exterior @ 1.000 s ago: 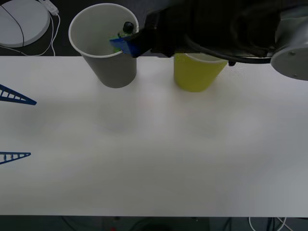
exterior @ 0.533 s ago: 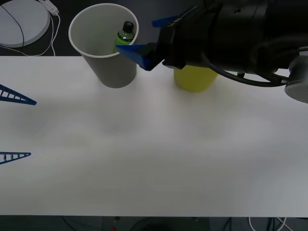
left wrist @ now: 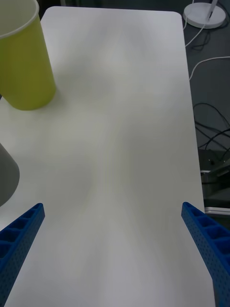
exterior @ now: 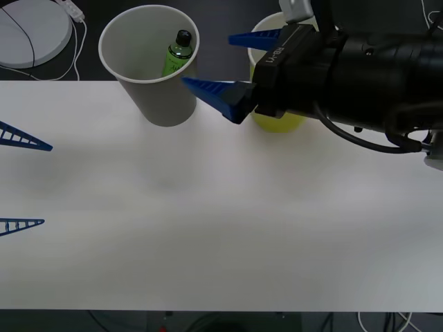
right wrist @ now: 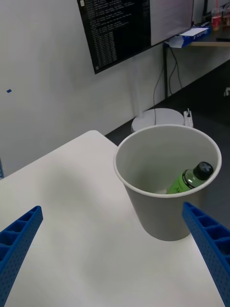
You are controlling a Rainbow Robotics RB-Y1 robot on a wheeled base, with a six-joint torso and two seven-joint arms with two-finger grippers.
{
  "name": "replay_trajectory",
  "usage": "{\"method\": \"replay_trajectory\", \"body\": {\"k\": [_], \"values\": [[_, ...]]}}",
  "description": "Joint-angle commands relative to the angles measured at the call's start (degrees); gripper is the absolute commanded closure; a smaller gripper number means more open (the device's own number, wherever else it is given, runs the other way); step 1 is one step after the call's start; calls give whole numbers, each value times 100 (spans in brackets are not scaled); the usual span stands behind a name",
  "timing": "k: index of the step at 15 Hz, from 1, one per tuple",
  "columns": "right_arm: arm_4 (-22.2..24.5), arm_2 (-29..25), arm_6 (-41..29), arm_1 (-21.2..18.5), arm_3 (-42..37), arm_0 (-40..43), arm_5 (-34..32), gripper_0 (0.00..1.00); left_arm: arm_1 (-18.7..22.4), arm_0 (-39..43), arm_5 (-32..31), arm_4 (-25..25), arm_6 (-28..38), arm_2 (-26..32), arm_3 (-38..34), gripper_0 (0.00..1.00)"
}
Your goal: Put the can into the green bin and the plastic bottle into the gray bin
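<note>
Gray paper is what your front view leads with: the gray bin [exterior: 149,63] stands at the table's far edge, and the plastic bottle [exterior: 178,52] leans inside it, black cap up against the wall nearest your right gripper [exterior: 223,63]; that gripper hangs just beside the bin with its blue fingers spread wide and nothing between them, one fingertip close to the bin's side; the green bin [exterior: 277,104] sits under and behind the same arm, mostly covered by it; your left gripper [exterior: 17,181] rests at the table's edge, well apart from both bins, its two ribbed fingers parted and empty.

In your right wrist view, the gray bin [right wrist: 167,180] lies ahead and to the right, by the right finger, and the plastic bottle [right wrist: 189,178] is tilted inside against the wall, cap near the rim.

In your left wrist view, the fingers [left wrist: 19,240] stand wide over bare white table [left wrist: 120,144]; the green bin [left wrist: 23,57] stands far ahead of them, and an edge of the gray bin [left wrist: 7,180] shows nearer.
</note>
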Motion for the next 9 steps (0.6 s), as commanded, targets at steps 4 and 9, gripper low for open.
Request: {"method": "replay_trajectory", "body": {"k": [4, 9], "values": [[1314, 694, -1235, -620, 39, 80, -1408, 0, 0, 0, 0, 0, 0, 0, 0, 0], [2738, 703, -2448, -1007, 153, 572, -2560, 0, 0, 0, 0, 0, 0, 0, 0, 0]]}}
